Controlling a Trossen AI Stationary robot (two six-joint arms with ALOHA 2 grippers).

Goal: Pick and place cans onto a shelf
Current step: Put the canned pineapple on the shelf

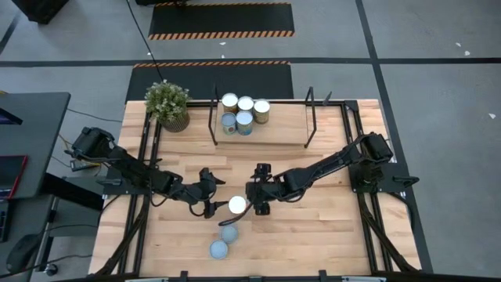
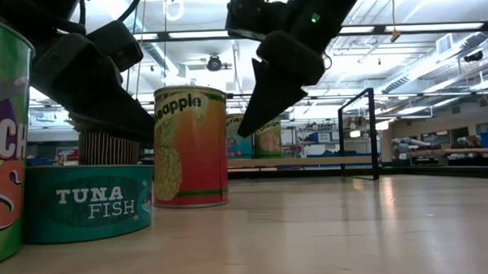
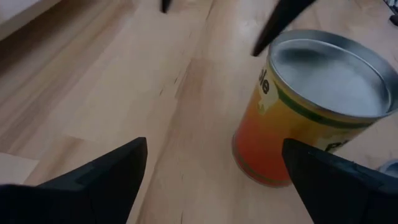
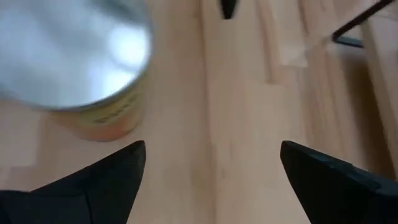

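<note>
Right now, pineapple can upright on my worktop, well in front of the shelf, my left end effector just beside it, wide open, empty, my right end effector opposite, also open, empty, five cans on the shelf.

Table was pale wood planks, smooth, satin sheen. Pineapple can had a brushed silvery metal lid and glossy printed label. Gripper fingers looked matt black.
</note>
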